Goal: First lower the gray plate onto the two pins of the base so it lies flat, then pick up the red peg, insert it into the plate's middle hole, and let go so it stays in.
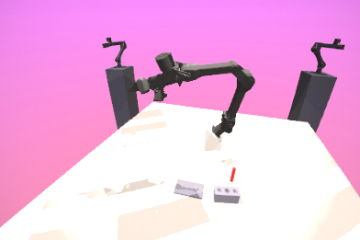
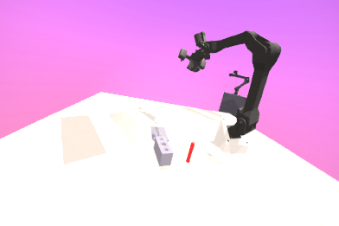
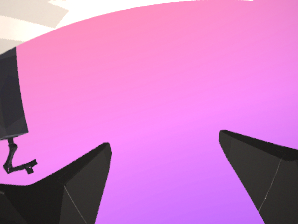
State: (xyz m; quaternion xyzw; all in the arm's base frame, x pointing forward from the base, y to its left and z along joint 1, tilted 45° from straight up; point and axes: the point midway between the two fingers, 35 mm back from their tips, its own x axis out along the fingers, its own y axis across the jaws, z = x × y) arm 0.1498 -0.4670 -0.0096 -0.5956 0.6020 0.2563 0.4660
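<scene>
The gray plate is a thick block with three holes in its top. It sits level beside the base, apart from it. The base is a low gray slab with two small pale pins standing up. The thin red peg is on the table near the plate, on the robot's side; whether it stands or lies is hard to tell. My gripper is open and empty, high above the table and far from all three. The wrist view shows none of them.
The white table carries pale beige patches. My arm's whitish mount stands behind the peg. Two dark pillars with small arms stand beyond the table; one pillar also shows in the wrist view.
</scene>
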